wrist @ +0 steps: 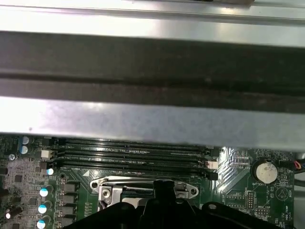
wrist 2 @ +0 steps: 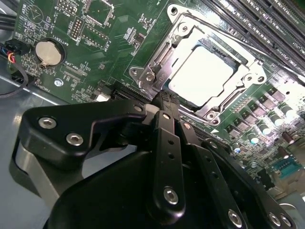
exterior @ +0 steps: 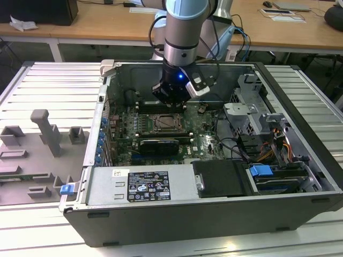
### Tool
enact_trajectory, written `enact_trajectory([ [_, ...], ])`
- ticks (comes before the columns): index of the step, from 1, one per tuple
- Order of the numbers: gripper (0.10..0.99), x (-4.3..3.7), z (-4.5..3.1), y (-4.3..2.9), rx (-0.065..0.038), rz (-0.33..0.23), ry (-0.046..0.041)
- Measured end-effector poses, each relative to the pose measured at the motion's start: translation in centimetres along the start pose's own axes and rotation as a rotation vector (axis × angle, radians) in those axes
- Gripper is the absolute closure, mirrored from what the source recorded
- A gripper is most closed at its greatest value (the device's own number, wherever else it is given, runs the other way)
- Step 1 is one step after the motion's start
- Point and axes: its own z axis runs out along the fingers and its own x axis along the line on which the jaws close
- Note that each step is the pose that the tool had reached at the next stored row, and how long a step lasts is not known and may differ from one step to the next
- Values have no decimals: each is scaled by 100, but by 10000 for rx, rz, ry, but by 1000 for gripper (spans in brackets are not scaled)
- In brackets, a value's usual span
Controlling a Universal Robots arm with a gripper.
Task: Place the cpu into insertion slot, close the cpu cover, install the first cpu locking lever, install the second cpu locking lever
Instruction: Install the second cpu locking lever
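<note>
A ribbed metal bench (exterior: 48,80) carries an open computer case (exterior: 214,214) lying on its side, with wooden desks (exterior: 107,24) behind it and a grey fixture block (exterior: 45,134) on the bench toward the exterior view's left. Inside the case a green board (exterior: 120,131) lies flat, with a power supply (exterior: 142,184) along the near wall and a drive cage (exterior: 252,115) toward the exterior view's right. The arm (exterior: 185,27) reaches straight down into the case, and its gripper (exterior: 170,99) hangs just above the slot (exterior: 165,123) near the middle of the board. In the second wrist view the cpu (wrist 2: 202,74), a pale square, sits flat in the slot (wrist 2: 252,76), and the cover (wrist 2: 157,59), a silver frame, lies down around it so that the chip shows through its window. A thin lever (wrist 2: 233,98) runs along one edge of the frame; whether it is latched cannot be told. The black fingers (wrist 2: 164,109) meet in a narrow tip right at the frame's edge, closed together with nothing between them; whether the tip touches the metal cannot be told. A coin cell (wrist 2: 46,52) lies well apart on the board, and long black memory slots (wrist 2: 257,16) run beside the socket. In the first wrist view the same memory slots (wrist: 133,155) lie between the cover (wrist: 143,183) and the case wall (wrist: 152,119).
</note>
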Motion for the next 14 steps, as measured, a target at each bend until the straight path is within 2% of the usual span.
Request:
enact_trajectory([
  [14, 980, 3, -3, -46, -1, 0, 0],
])
